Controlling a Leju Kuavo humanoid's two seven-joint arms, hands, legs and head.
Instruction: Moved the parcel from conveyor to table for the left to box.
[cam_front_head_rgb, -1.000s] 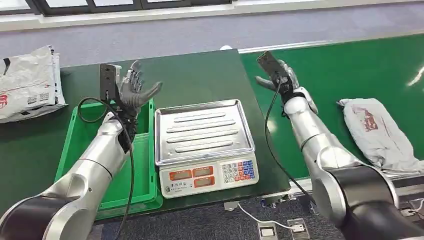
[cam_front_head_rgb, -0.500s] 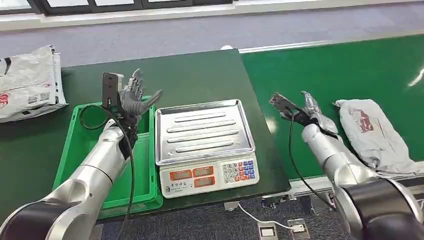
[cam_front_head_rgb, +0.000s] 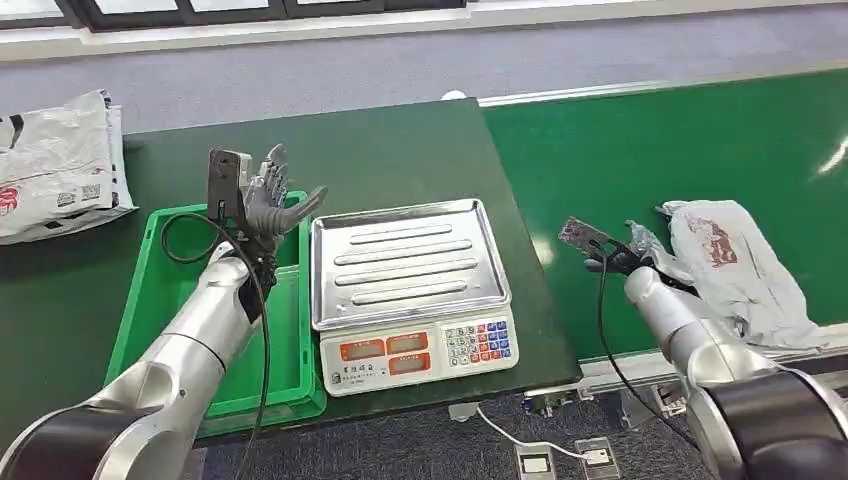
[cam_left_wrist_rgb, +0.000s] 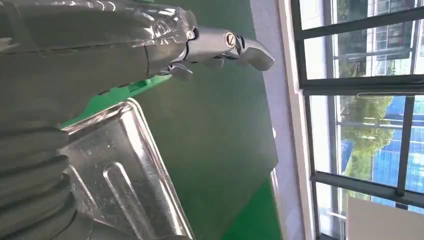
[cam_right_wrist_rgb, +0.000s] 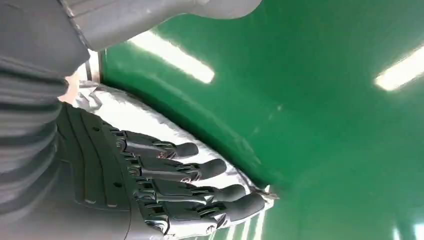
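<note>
The grey plastic parcel lies on the green conveyor at the right. My right hand hangs low at the parcel's near-left end, holding nothing. In the right wrist view its fingers stretch out straight over the parcel's silvery film; whether they touch it I cannot tell. My left hand is raised over the far corner of the green box, fingers spread and holding nothing. The left wrist view has this hand above the scale's tray.
A steel-topped scale with a keypad stands on the dark green table between box and conveyor. White parcels lie stacked at the table's far left. Cables trail from both wrists. Windows run along the far wall.
My right arm has swung down and to the right, from high over the belt's edge to the parcel's end. My left hand has sunk slightly over the box.
</note>
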